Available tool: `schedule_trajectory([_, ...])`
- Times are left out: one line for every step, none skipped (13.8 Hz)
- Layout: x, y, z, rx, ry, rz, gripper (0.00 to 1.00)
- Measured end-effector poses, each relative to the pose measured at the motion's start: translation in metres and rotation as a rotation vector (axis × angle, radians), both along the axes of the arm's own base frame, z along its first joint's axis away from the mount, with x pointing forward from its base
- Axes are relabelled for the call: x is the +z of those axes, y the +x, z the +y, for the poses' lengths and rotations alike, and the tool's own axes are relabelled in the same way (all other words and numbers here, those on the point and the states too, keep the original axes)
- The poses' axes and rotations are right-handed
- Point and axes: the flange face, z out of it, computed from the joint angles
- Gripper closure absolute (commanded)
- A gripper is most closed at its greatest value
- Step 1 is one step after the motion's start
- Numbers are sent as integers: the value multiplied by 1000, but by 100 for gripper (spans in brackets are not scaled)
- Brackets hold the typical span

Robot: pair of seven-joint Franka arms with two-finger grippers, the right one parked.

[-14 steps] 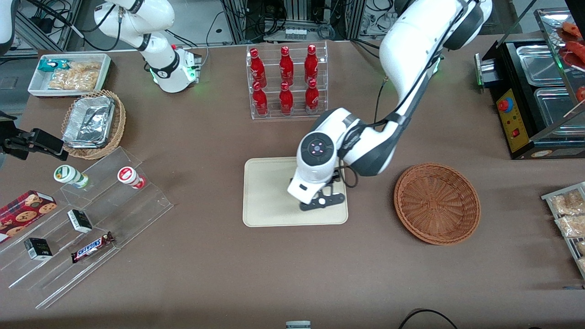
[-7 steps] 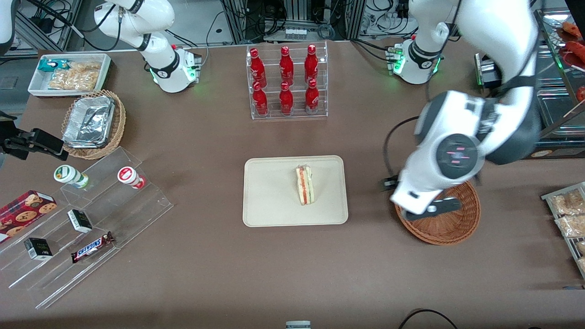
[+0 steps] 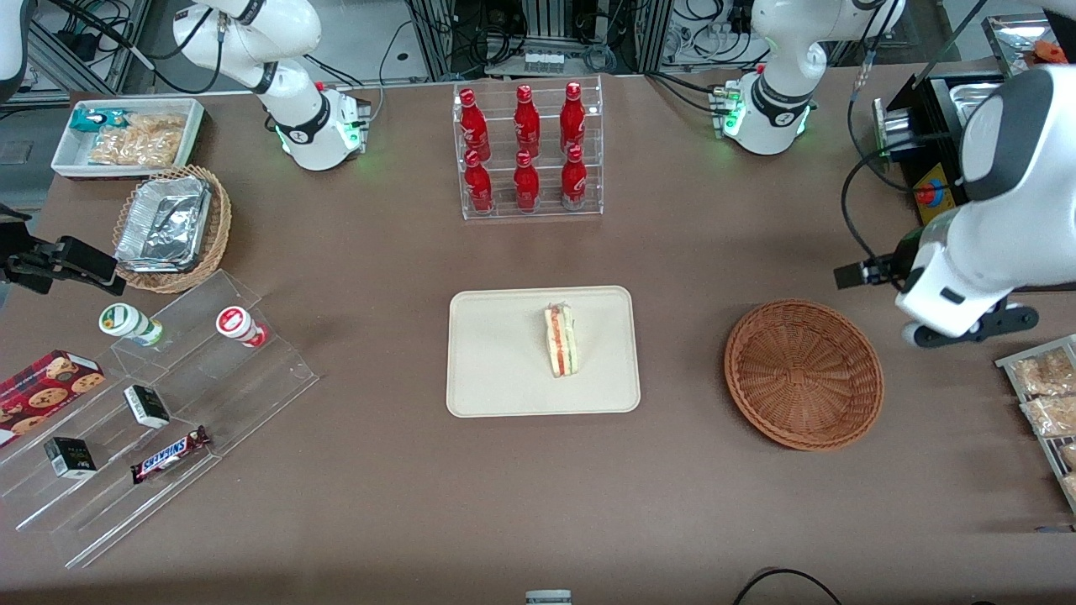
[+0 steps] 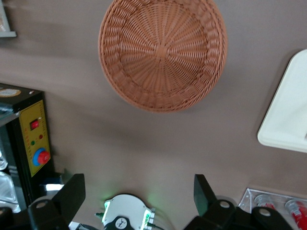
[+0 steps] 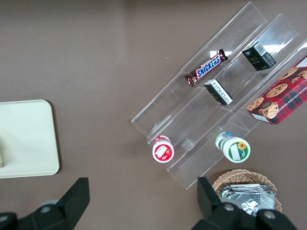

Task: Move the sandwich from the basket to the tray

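The sandwich (image 3: pixel 561 340), a wrapped wedge with red, orange and green layers, lies on the cream tray (image 3: pixel 496 353), toward the tray's working-arm side. The reddish-brown wicker basket (image 3: pixel 803 374) (image 4: pixel 163 52) sits empty beside the tray. My left gripper (image 3: pixel 975 326) (image 4: pixel 139 194) hangs high above the table, past the basket toward the working arm's end. It is open, its dark fingers (image 4: pixel 72 191) wide apart with nothing between them. One corner of the tray (image 4: pixel 288 115) shows in the left wrist view.
A clear rack of red bottles (image 3: pixel 527 151) stands farther from the front camera than the tray. A black machine with a red button (image 3: pixel 950 218) (image 4: pixel 36 143) and bagged snacks (image 3: pixel 1042 386) are near my gripper. Acrylic steps with snacks (image 3: pixel 160 403) lie toward the parked arm's end.
My gripper was down over the tray, hiding the sandwich. It has let go, risen and swung over the basket toward the working arm's end. The sandwich stays on the tray.
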Motion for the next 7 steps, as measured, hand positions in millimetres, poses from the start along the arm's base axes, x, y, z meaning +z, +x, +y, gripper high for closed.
schedule_trajectory([5,-10,-3,-6,5,-2,0])
schedule_trajectory([9,-18,-4,-9,9,-3,0])
schedule_trajectory([12,-23,-3,-11,10,-6,0])
schedule_trajectory([16,-26,1,-19,7,-10,0])
schedule_trajectory([20,-27,6,-26,3,-14,0])
schedule_trajectory([22,-28,10,-27,1,-18,0])
schedule_trajectory([24,-28,13,-25,1,-21,0])
